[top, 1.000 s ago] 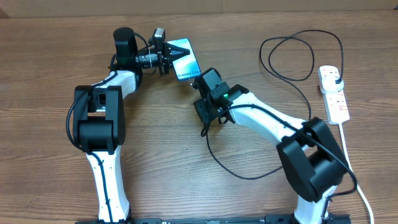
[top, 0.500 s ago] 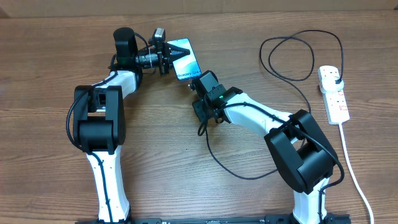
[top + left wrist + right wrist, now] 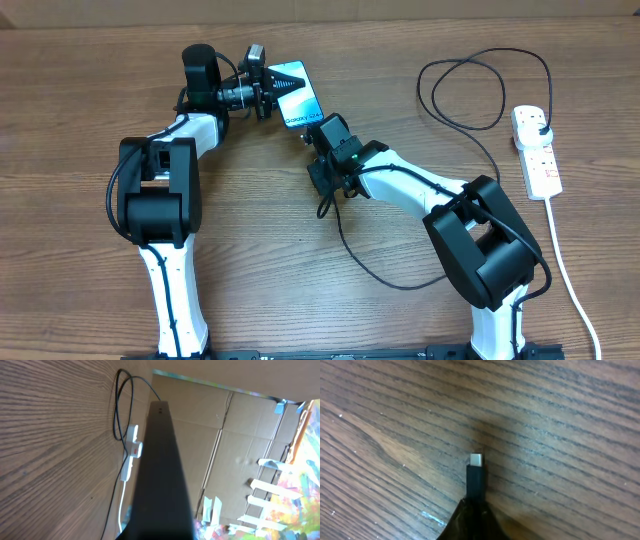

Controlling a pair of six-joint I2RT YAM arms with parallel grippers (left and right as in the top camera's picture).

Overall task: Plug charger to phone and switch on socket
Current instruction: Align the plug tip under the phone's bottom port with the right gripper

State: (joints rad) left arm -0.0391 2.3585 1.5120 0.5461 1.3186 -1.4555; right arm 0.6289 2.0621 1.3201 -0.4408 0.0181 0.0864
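Note:
The phone [image 3: 300, 100] has a light blue screen and lies tilted at the back middle, held by my left gripper [image 3: 272, 90], which is shut on its upper end. In the left wrist view only the phone's dark edge [image 3: 161, 470] shows. My right gripper [image 3: 318, 138] sits just below the phone's lower end, shut on the charger's connector [image 3: 476, 477]. Its metal tip points out over bare wood, apart from the phone. The charger cable [image 3: 380, 280] loops across the table to a white plug [image 3: 541, 126] in the white socket [image 3: 540, 165] at the far right.
The socket's thick white cord [image 3: 565, 280] runs down the right side to the front edge. Cable loops [image 3: 480, 90] lie at the back right. Cardboard walls [image 3: 240, 435] stand behind the table. The socket also shows in the left wrist view [image 3: 134, 446].
My right arm has shifted a little left and down, and its gripper has shut on the connector. The left arm and phone have not moved.

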